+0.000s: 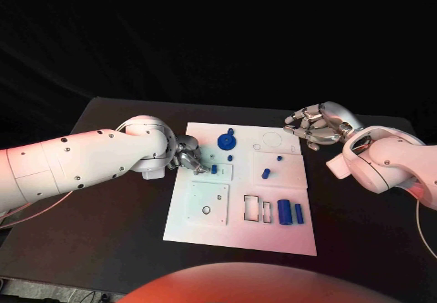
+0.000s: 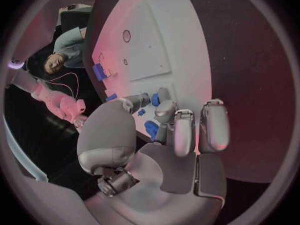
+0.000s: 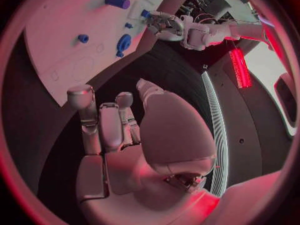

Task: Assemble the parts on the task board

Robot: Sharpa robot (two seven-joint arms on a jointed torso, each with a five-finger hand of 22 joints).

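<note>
- Eight blue parts (image 1: 285, 211) on the task board (image 1: 241, 237), centre frame.
- Left robot hand (image 1: 189, 158) pinches a small part (image 1: 214, 168) at the board's left edge.
- Right robot hand (image 1: 316, 125), empty and fingers loosely curled, hovers over bare tabletop (image 1: 364, 227) upper right.

A robot lab — black table (image 1: 119, 208) (dark backdrop), white task board (image 1: 241, 237).

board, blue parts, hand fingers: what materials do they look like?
Task board: white, matte, with crisp cut-out slots, likely plastic or painted sheet. Blue parts, such as the two cylinders: uniform saturated colour, dull sheen, probably moulded or printed plastic. Left hand and right hand: silver with bright highlights, so metal or metallic-coated shells; can't tell which.
</note>
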